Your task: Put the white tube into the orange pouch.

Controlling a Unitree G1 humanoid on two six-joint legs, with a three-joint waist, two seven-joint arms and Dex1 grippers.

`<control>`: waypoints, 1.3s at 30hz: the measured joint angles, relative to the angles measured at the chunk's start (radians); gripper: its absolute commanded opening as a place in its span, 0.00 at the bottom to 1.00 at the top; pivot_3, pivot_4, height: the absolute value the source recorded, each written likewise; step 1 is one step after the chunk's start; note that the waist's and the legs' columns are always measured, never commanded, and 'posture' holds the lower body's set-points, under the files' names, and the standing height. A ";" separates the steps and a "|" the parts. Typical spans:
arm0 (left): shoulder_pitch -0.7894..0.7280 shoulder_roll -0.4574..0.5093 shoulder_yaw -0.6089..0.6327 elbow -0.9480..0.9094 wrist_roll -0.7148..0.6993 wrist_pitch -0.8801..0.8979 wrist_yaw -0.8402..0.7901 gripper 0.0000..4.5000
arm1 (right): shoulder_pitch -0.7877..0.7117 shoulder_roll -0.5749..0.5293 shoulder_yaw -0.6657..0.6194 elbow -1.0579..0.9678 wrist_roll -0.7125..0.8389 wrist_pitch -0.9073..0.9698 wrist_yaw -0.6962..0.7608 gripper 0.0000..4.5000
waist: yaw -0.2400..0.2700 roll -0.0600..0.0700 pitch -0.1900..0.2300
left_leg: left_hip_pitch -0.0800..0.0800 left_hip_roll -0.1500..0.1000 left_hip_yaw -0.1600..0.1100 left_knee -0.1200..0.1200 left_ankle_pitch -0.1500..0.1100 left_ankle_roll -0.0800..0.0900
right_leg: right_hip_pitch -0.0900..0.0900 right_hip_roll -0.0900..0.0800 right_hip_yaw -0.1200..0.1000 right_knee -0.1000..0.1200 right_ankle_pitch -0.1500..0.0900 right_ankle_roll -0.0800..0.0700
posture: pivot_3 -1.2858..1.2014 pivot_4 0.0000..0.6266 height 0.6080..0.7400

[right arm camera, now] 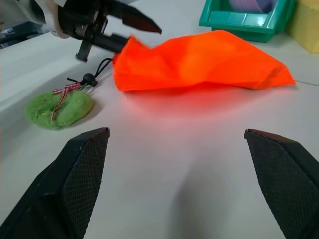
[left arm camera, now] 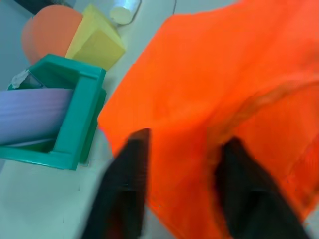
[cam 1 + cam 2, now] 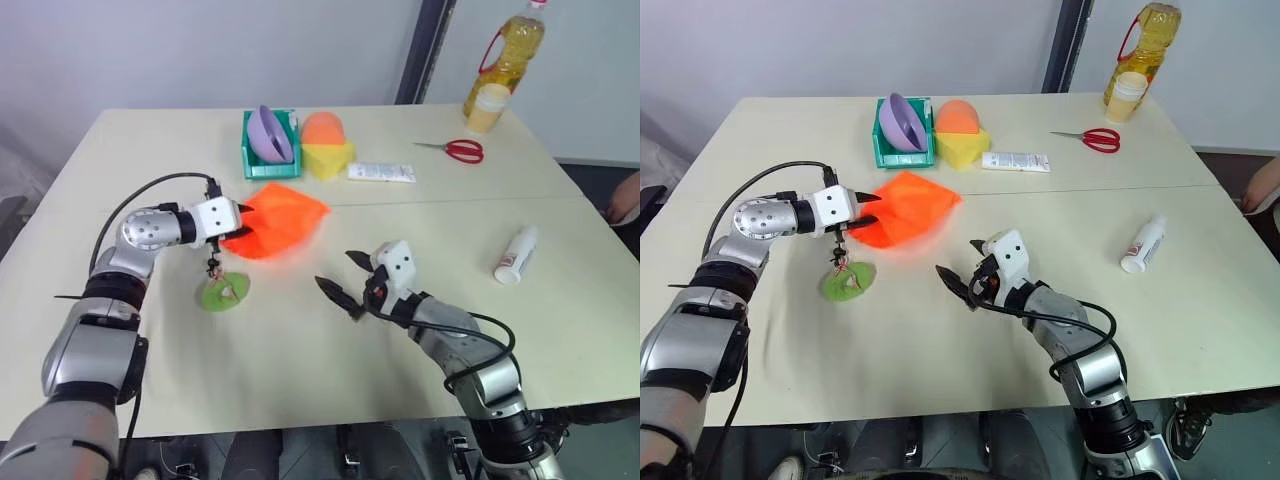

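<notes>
The orange pouch [image 3: 285, 215] lies in the middle of the table, its left end raised. My left gripper [image 3: 238, 222] is closing on that end, its fingers [image 2: 127, 174] not yet pinching the fabric. The pouch's dark cord hangs down to a green disc [image 3: 225, 291] on the table. The white tube [image 3: 516, 254], with its red band, lies on its side far to the right, clear of both grippers. My right gripper [image 3: 336, 270] hovers open over the table in front of the pouch, with nothing between its fingers [image 1: 79, 174].
At the back stand a teal bin [image 3: 270, 160] holding a purple bowl, an orange-and-yellow block [image 3: 325, 145] and a flat white squeeze tube [image 3: 381, 172]. Red scissors [image 3: 462, 150] and an oil bottle [image 3: 510, 55] are at the back right. A person's hand [image 3: 628, 195] shows at the right edge.
</notes>
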 measured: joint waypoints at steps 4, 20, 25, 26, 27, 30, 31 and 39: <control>0.014 -0.030 0.032 -0.042 -0.068 0.107 -0.050 0.01 | -0.039 -0.016 -0.091 0.000 -0.038 0.001 -0.088 1.00 | 0.001 0.000 0.000 | 0.000 0.000 0.000 0.001 0.000 0.000 | 0.000 0.000 0.000 0.000 0.000 0.000 | 0.52 0.24 0.89; 0.151 -0.193 0.024 -0.584 -0.169 0.629 -0.001 0.01 | -0.064 -0.096 -0.460 -0.041 -0.183 0.309 -0.460 1.00 | -0.004 0.001 -0.001 | 0.001 0.000 0.000 0.000 0.000 0.000 | 0.000 0.000 0.003 0.002 0.000 0.000 | 0.52 0.24 0.89; 0.162 -0.238 0.013 -0.591 -0.165 0.681 0.060 0.01 | -0.060 0.019 -0.508 -0.050 -0.167 0.403 -0.523 1.00 | -0.002 0.001 -0.001 | 0.001 -0.001 0.000 0.000 0.000 0.000 | 0.000 0.000 0.003 0.002 0.000 0.000 | 0.52 0.24 0.89; 0.162 -0.241 0.006 -0.593 -0.163 0.687 0.066 0.01 | -0.060 0.023 -0.508 -0.048 -0.167 0.408 -0.526 1.00 | -0.002 0.001 -0.001 | 0.001 -0.001 0.000 0.000 0.000 0.000 | 0.000 0.000 0.003 0.002 0.000 0.000 | 0.52 0.24 0.89; 0.162 -0.246 0.000 -0.593 -0.159 0.692 0.074 0.01 | -0.061 0.025 -0.511 -0.043 -0.169 0.408 -0.535 1.00 | -0.002 0.001 -0.001 | 0.001 -0.001 0.000 0.000 0.000 0.000 | 0.000 0.000 0.003 0.002 0.000 0.000 | 0.52 0.24 0.89; 0.163 -0.254 -0.006 -0.594 -0.155 0.696 0.094 0.01 | -0.066 0.031 -0.526 0.015 -0.180 0.390 -0.568 1.00 | -0.001 0.001 -0.001 | 0.001 -0.001 0.000 0.000 0.000 0.000 | 0.000 0.000 0.003 0.002 0.000 0.000 | 0.52 0.24 0.89; 0.164 -0.255 -0.008 -0.596 -0.155 0.697 0.100 0.01 | -0.069 0.029 -0.535 0.032 -0.184 0.376 -0.576 1.00 | -0.002 0.001 -0.001 | 0.001 -0.001 0.000 0.000 0.000 0.000 | 0.000 0.000 0.003 0.002 0.000 0.000 | 0.52 0.24 0.89; 0.186 -0.258 -0.014 -0.628 -0.155 0.717 0.117 0.00 | -0.090 0.027 -0.588 0.181 -0.189 0.312 -0.616 0.81 | -0.004 0.001 -0.001 | 0.001 -0.001 0.000 -0.001 0.000 0.000 | 0.000 0.000 0.004 0.001 0.000 0.001 | 0.52 0.24 0.89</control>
